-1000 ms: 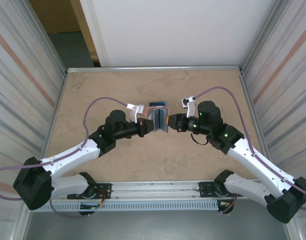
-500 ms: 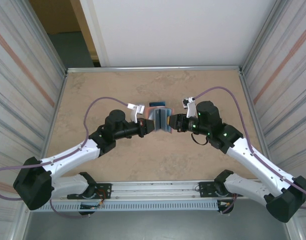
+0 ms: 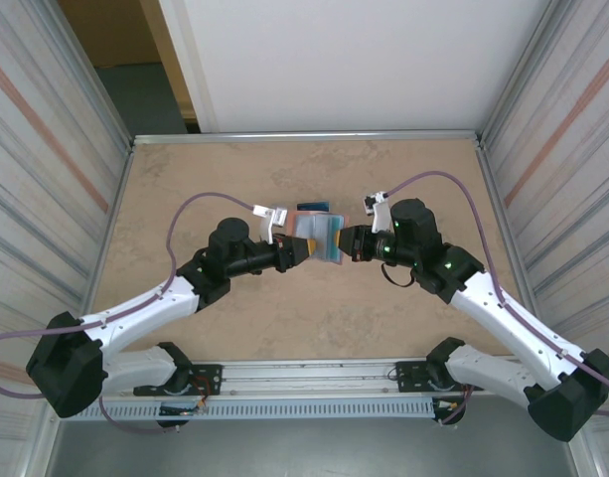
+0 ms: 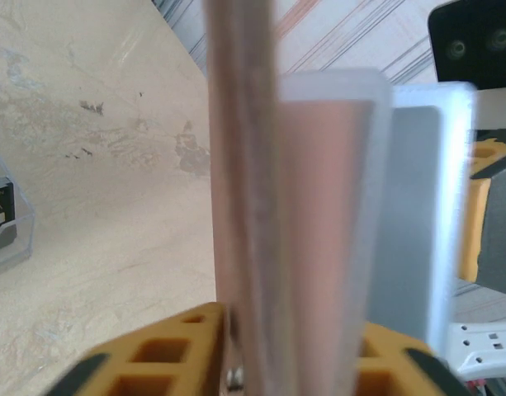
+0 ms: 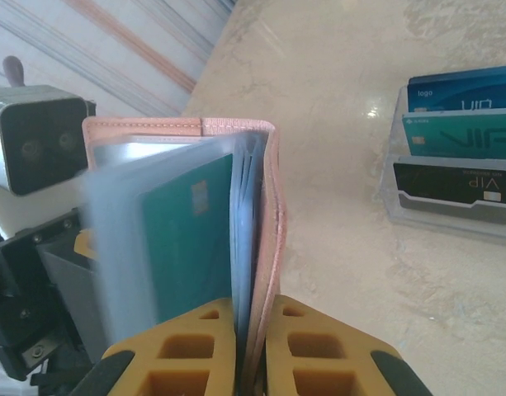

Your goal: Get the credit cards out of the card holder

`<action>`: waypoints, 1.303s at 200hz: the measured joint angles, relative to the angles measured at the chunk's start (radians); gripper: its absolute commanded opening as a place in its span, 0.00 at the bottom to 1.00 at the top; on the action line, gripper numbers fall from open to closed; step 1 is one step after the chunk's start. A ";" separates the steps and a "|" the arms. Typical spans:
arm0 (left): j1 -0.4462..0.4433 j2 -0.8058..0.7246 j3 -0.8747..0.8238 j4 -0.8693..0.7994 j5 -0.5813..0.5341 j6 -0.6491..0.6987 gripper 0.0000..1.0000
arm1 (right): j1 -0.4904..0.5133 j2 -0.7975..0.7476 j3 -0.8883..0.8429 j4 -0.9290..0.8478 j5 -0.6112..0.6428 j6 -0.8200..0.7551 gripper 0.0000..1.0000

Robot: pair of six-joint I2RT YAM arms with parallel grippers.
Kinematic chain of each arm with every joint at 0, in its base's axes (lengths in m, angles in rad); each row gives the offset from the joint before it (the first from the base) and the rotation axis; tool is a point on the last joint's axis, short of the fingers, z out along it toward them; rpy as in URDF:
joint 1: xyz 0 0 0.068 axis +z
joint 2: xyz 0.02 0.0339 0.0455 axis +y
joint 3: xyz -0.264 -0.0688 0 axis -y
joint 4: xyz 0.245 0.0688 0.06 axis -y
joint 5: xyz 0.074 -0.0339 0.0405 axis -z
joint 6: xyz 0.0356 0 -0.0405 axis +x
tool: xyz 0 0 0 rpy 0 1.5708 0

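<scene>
While the card holder (image 3: 320, 238) hangs above the middle of the counter (image 3: 185, 189), you've got an arm at each end of it. The right fingers (image 5: 195, 342) are clenched on the edge of the pink cover with a few clear sleeves pinched in. The left fingers (image 4: 166, 363) stand either side of the opposite cover; can't tell if they press or have slackened. What matters: a teal credit card (image 5: 191, 239) sits in a sleeve just left of the right fingers in the right wrist view. Its long axis runs along the cover's edge, across the line between the arms. So the card lies crosswise to your left fingers, which are probably the nearer ones for a pull. The right looks better kept as the anchor. Which end of the sleeve is open, can't tell. The clear stand (image 5: 451, 206) holding other cards is on the counter, well apart from the holder, leave it
</scene>
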 measured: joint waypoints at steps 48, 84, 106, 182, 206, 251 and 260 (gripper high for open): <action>0.000 0.000 0.000 0.000 0.004 0.010 0.67 | 0.003 0.000 0.007 -0.047 0.031 -0.003 0.02; 0.000 0.000 0.000 0.000 0.011 0.013 0.62 | 0.023 0.008 0.045 -0.115 0.094 -0.021 0.02; 0.000 0.000 0.000 0.001 0.013 0.016 0.62 | 0.056 0.039 0.100 -0.170 0.151 -0.027 0.01; -0.004 0.052 0.001 0.012 0.042 0.025 0.87 | 0.180 0.208 0.307 -0.411 0.407 -0.031 0.00; -0.005 0.061 0.001 0.018 0.047 0.025 0.95 | 0.201 0.244 0.345 -0.460 0.456 -0.031 0.00; -0.005 0.061 0.001 0.027 0.048 0.027 0.99 | 0.212 0.280 0.386 -0.512 0.504 -0.031 0.00; -0.005 0.061 0.001 0.027 0.048 0.027 0.99 | 0.212 0.283 0.389 -0.513 0.507 -0.031 0.00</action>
